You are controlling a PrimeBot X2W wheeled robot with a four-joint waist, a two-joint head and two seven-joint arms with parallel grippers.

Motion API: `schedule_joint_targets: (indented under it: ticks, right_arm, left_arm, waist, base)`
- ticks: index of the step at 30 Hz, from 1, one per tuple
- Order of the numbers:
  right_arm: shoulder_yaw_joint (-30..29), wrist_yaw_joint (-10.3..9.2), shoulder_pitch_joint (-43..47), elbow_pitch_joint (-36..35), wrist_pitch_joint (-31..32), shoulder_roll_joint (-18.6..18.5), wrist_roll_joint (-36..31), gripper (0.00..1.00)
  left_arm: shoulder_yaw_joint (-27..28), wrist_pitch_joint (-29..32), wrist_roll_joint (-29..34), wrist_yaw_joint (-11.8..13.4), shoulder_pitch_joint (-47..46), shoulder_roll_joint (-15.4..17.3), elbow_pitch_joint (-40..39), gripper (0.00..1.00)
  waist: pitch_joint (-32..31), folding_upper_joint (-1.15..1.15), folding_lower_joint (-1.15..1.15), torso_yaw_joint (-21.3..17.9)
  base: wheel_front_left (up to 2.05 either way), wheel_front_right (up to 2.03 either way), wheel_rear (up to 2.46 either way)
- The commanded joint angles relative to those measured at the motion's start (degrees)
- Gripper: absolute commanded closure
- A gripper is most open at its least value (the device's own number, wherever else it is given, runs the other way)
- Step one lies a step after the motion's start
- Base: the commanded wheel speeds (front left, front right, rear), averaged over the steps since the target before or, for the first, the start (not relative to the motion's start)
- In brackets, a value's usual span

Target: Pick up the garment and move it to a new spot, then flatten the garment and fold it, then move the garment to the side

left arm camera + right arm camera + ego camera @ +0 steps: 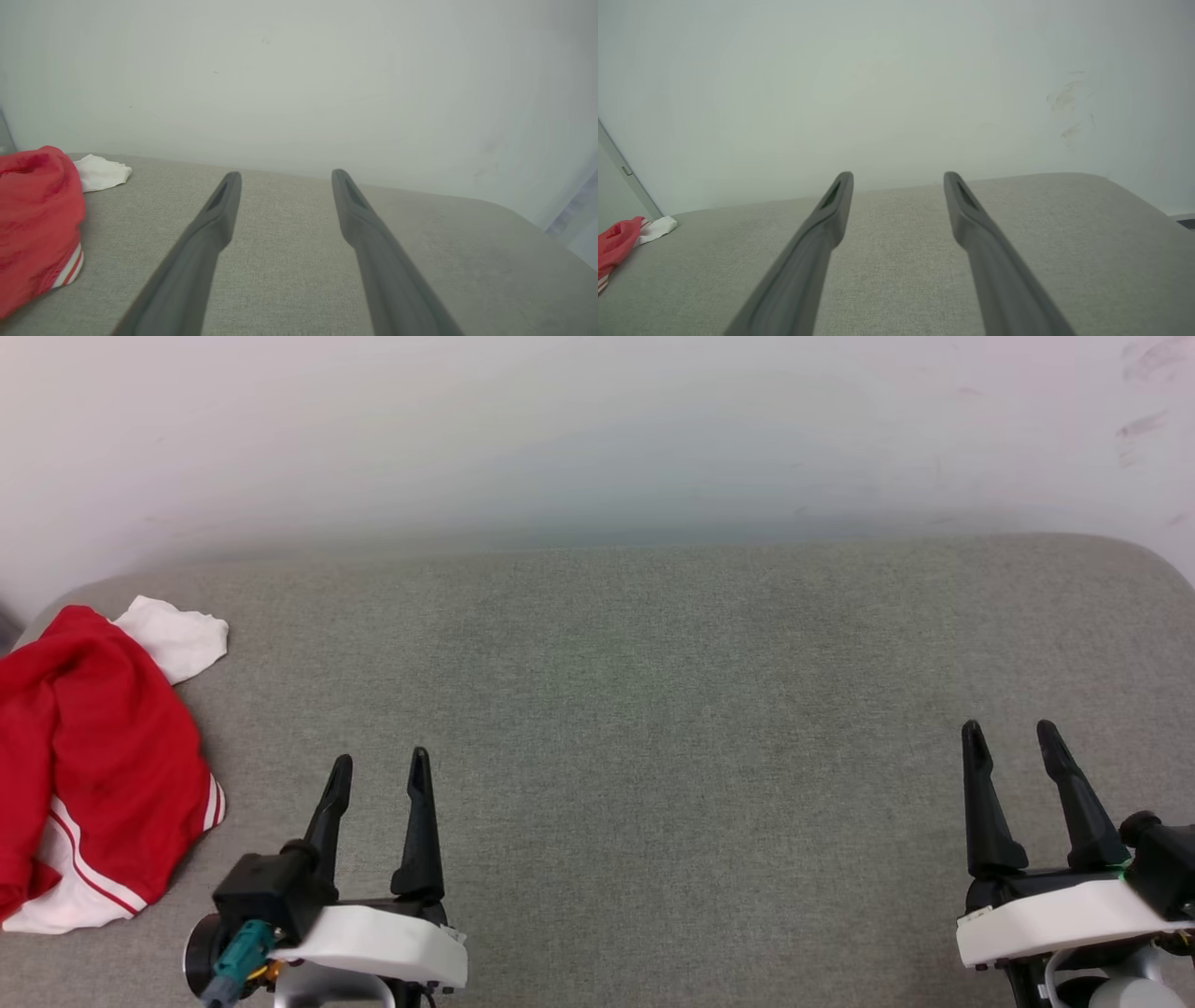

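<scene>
One broad bench [653, 709], padded and covered in grey woven fabric with rounded far corners, spans the scene against a pale, plain wall [597, 429]. At its far left edge the red T-shirt [103, 747] lies crumpled in a heap. A white sleeve pokes out behind it, and red-white striped trim shows on its near side. Just right of it, apart from the cloth, the left hand [381, 758] hovers with its dark fingers spread, holding nothing. Grey fabric stretches from there to the right hand [1008, 726], likewise spread and holding nothing, well apart from the shirt. Faint scuff marks [1144, 425] smudge the wall at upper right.
</scene>
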Motion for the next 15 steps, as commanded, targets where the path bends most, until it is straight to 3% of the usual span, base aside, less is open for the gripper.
schedule_joint_targets:
  ticks: [1,10,15]
  right_arm:
    - [0.2,0.00,0.3,-0.4,-0.6,0.0,-2.2,0.00]
    - [-0.2,0.00,0.3,0.1,-1.8,0.0,-9.0,0.00]
    - [0.0,0.00,0.2,-0.1,-2.5,0.0,-12.8,0.00]
  left_arm:
    - [-1.2,-0.6,1.6,1.4,-0.5,0.9,-0.2,0.00]
    - [-6.4,-1.8,5.7,6.8,-1.8,3.9,1.2,0.00]
    - [-8.9,-2.4,7.6,7.9,-2.2,5.0,1.0,0.00]
  waist:
    - [0.1,0.00,0.00,-0.1]
    - [0.5,0.00,0.00,-0.2]
    - [0.6,0.00,0.00,-0.2]
  base:
    - [0.00,0.00,0.00]
    - [0.00,0.00,0.00]
    - [0.00,0.00,0.00]
